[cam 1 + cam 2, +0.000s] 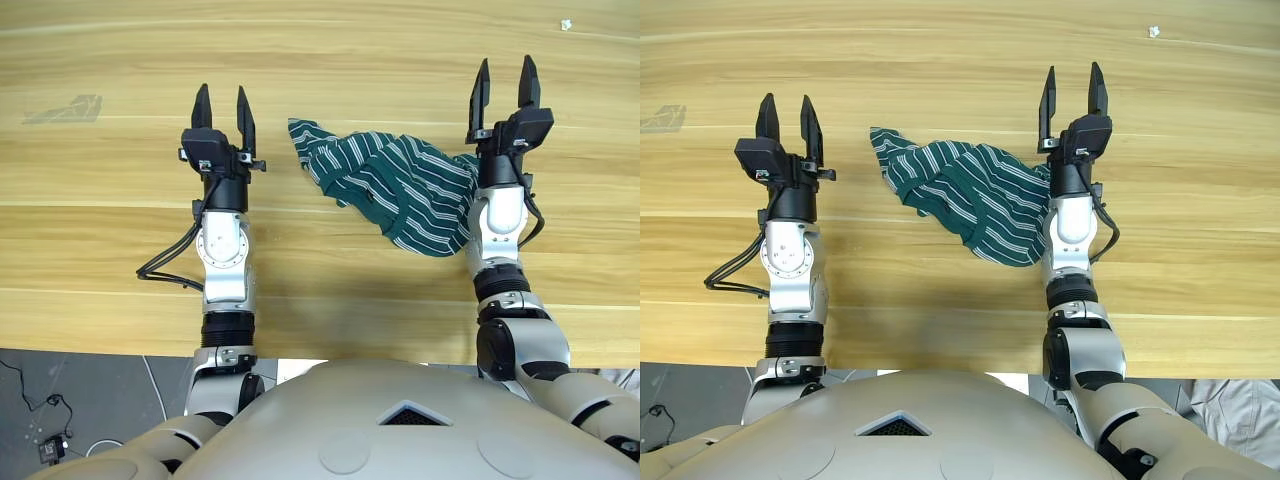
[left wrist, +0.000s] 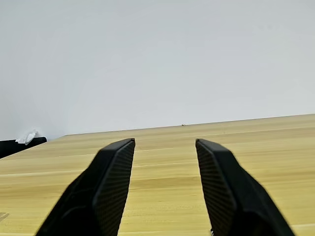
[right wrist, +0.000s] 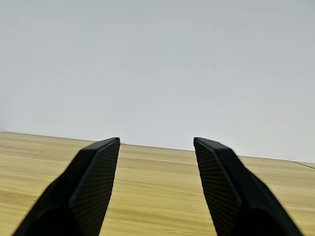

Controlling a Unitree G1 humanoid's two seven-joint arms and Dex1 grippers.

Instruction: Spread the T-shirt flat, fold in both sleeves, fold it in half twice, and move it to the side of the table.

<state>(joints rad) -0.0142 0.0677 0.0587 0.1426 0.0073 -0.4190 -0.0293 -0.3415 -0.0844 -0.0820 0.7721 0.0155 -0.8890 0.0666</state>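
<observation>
**T-shirt (image 1: 390, 190) bunched on the desk (image 1: 100, 230), both hands open and empty**

From the head views, the green, white-striped T-shirt lies crumpled between the two arms, closer to the right one. Its right edge runs behind the right forearm and is hidden there. Sleeves and neckline cannot be made out in the folds. The left hand (image 1: 222, 100) sits well apart from the cloth with its fingers spread, holding nothing. The right hand (image 1: 505, 75) is past the cloth's far edge, also spread and empty. A small white scrap (image 1: 565, 25) lies far off on the desk. The wrist views look between the dark fingers (image 2: 113, 187) along bare wood to a pale wall (image 3: 157, 59). In the left wrist view, a crumpled white object (image 2: 27, 137), too small to identify, sits at the desk's end.
</observation>
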